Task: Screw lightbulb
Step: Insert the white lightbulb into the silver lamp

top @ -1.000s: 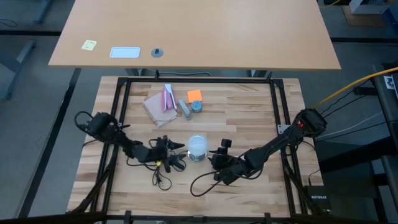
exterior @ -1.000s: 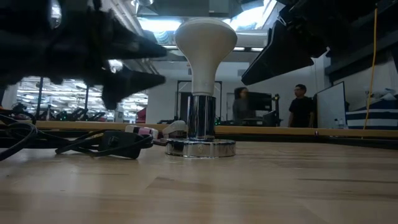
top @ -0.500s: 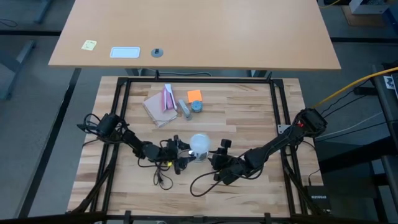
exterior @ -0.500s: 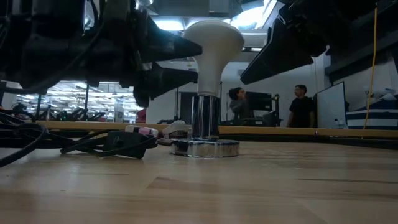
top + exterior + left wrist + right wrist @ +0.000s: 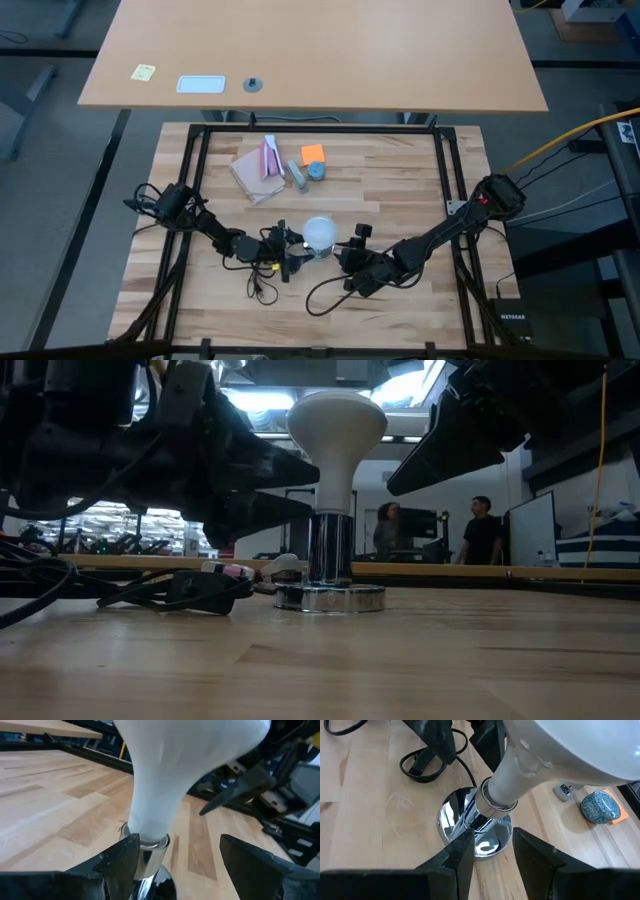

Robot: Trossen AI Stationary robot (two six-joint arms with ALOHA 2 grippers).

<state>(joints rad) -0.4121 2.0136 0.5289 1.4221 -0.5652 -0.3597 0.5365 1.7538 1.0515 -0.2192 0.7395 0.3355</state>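
The white lightbulb stands upright with its neck in a chrome socket, whose round foot rests on the wooden table. My left gripper comes in level from the table's left. It is open, with one finger on either side of the bulb's neck and the socket's top. My right gripper hovers just right of the bulb and slants down at the socket's foot. Its fingers are apart with nothing between them. The socket's thin black cord loops toward the near edge. My left gripper has one finger standing right against the socket's collar. I cannot tell whether it touches. The other finger stands clear of the socket. My right gripper touches nothing.
Black cables lie on the table left of the socket. Behind it, toward the far edge, lie a pink-and-brown packet, an orange pad and a blue-grey round piece. Two people stand in the room beyond.
My left gripper has moved toward the table's right. It has rolled a little and brought its open fingers around the bulb's neck. The bulb and socket have shifted slightly toward the table's right. My right gripper has kept still.
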